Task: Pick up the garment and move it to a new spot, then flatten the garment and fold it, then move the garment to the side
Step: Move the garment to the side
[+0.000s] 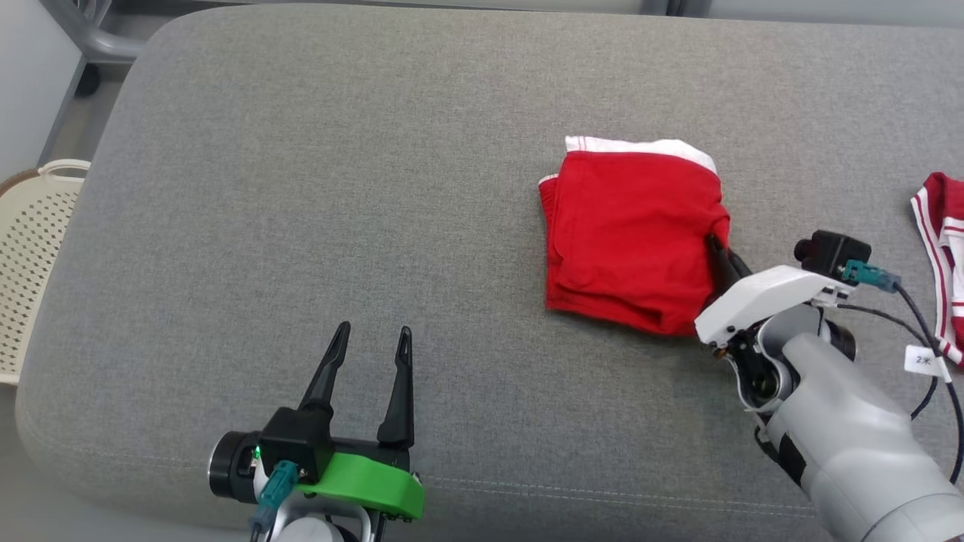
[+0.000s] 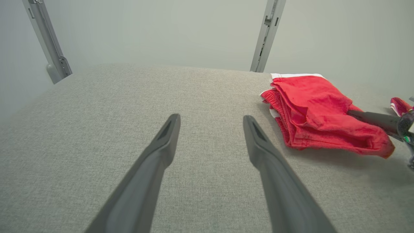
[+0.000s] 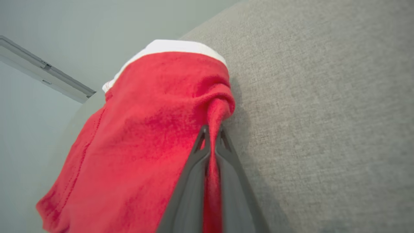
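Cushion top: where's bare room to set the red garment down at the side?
Widest bare patch: the cushion between its left edge, the left tool and the folded red garment. A bare band also runs along the far edge. Crowded: the right end, where the right tool pinches the garment beside a second red-and-white garment.

The garment (image 1: 633,233) lies on the cushion (image 1: 376,188), right of the left claw (image 1: 375,328), another garment (image 1: 941,256) farther right.
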Controlling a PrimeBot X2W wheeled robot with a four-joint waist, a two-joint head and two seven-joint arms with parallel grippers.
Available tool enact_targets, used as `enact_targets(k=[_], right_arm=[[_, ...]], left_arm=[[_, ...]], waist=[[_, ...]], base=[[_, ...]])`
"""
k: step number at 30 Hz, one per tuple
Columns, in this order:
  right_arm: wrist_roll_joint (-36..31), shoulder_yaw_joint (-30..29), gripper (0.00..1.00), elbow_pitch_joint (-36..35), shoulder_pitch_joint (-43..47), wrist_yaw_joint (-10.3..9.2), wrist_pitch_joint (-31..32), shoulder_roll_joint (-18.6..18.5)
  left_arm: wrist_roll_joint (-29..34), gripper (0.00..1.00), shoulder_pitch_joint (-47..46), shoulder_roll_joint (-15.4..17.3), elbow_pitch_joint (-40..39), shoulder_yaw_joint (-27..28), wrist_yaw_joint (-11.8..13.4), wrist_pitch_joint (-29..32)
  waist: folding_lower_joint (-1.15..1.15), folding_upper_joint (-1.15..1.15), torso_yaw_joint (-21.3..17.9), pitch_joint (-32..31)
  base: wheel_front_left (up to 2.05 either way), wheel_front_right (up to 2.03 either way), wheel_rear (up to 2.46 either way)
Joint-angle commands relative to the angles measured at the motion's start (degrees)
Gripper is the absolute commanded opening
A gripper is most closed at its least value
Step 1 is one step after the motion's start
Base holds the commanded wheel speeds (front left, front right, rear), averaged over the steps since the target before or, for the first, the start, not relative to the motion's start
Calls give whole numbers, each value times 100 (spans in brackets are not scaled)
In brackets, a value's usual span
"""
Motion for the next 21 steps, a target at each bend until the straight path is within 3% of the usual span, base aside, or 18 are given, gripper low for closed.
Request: enact_targets(k=[1,11,21], right_arm=[[-337,-59,0,-162,-111,-1,-45,-153],[-2359,-950,0,-756,218,-1,-37,66],[-3277,-1541,0,-1212,406,-1,-38,426]], left_arm=[[20,100,-22,8,-6,28,39,-15],[-36,100,-88,8,-49,146,-46,-15],[271,100,-206,22,-82,277,-175,-15]], waist=[[0,0,-70,-23],[0,0,-730,46],[0,0,-1536,196]], base=[[0,0,0],[0,0,0],[0,0,0]])
